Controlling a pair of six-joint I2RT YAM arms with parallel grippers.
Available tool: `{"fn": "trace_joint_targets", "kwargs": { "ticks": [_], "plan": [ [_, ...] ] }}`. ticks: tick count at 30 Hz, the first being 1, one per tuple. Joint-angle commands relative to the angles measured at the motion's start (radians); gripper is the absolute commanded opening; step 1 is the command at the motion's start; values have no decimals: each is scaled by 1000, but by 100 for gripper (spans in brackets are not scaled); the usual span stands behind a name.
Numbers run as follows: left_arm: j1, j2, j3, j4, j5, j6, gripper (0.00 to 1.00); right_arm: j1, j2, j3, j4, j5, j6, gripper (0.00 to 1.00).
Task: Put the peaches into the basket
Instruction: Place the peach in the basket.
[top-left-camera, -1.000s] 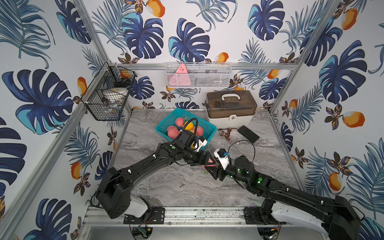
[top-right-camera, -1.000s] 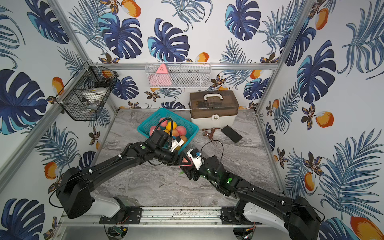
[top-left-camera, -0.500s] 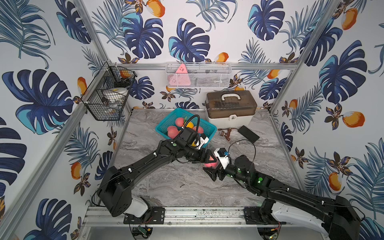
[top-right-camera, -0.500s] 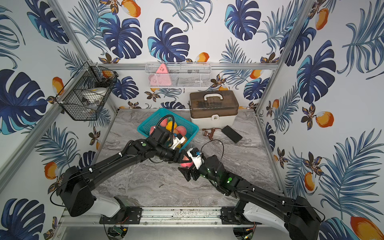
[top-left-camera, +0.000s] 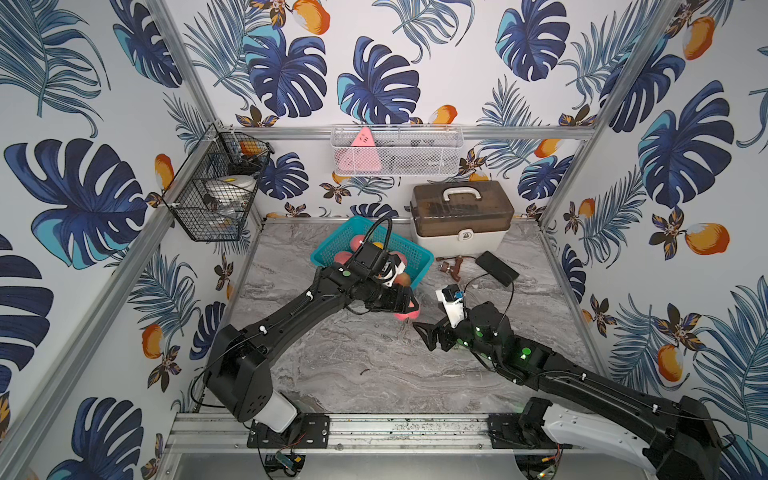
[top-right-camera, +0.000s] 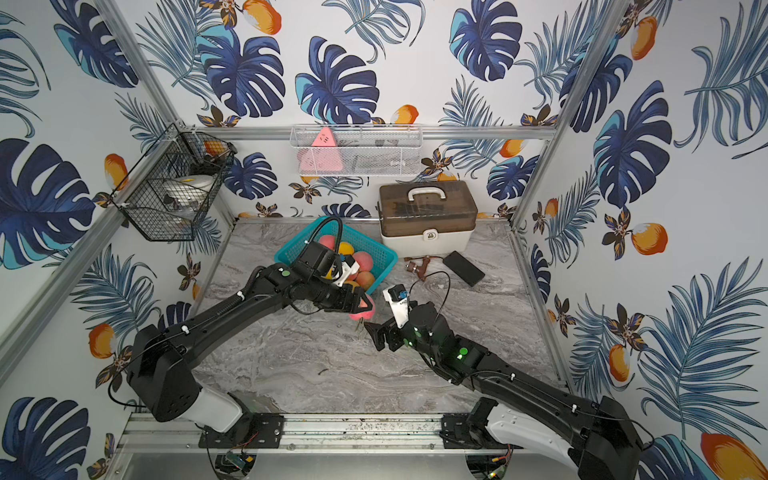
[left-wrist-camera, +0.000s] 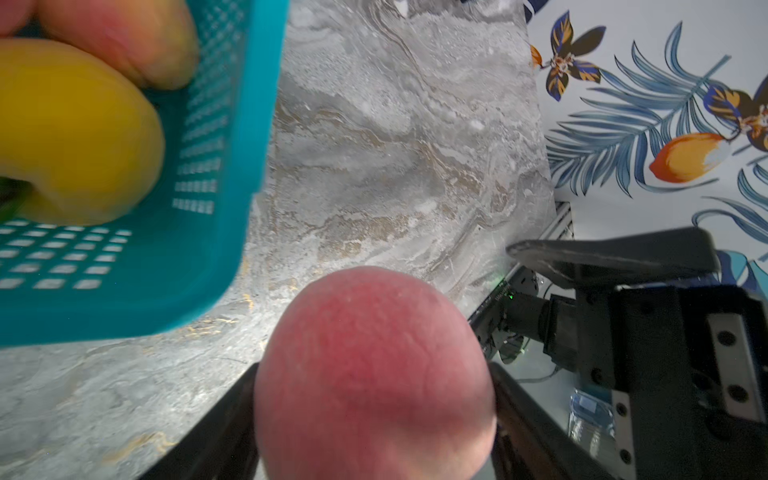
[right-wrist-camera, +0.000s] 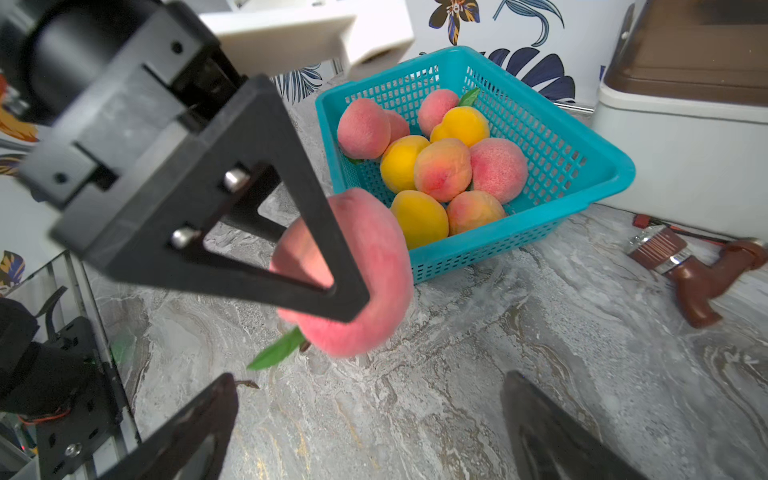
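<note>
Overhead, in both top views, my left gripper (top-left-camera: 409, 309) is clamped on a pink peach (top-left-camera: 404, 316) just outside the near corner of the teal basket (top-left-camera: 417, 252). My right gripper (top-left-camera: 432, 330) sits close on the peach's other side, with only one of its fingers plain from up there. My left arm covers part of the basket, so just a few of the peaches (top-right-camera: 364, 261) inside show. A brown-lidded case (top-left-camera: 461, 216) behind the basket carries a small mark on its latch (top-left-camera: 466, 235), too small to read, and a pink triangle (top-left-camera: 363, 140) in the white wire tray (top-left-camera: 424, 158) has marks I cannot make out either. Next, in my left wrist view, the pink peach fills the lower middle with my fingers (left-wrist-camera: 226, 415) pressed against both sides, mostly hidden behind it. The basket corner is cut off by the frame, with a blurred yellow peach (left-wrist-camera: 75, 133) inside. Last, my right wrist view shows my right fingers (right-wrist-camera: 187, 428) spread wide apart with nothing between them and only their tips in frame. Nine peaches are piled in the basket, and one left finger crosses the pink peach, with a green leaf (right-wrist-camera: 276, 353) hanging below it.
</note>
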Motion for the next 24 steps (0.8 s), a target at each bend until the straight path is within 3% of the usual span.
{"fn": "trace_joint_targets", "kwargs": {
  "ticks": [1,12,24],
  "plan": [
    [31,7,35,-17,-75,41,73,-23,-11,26,-74,33,34,100],
    [74,142,208,-106,-405,176,73,-82,-14,29,-85,-26,35,100],
    [76,220,236,-95,-672,238,74,-152,14,42,-75,-92,50,100]
  ]
}}
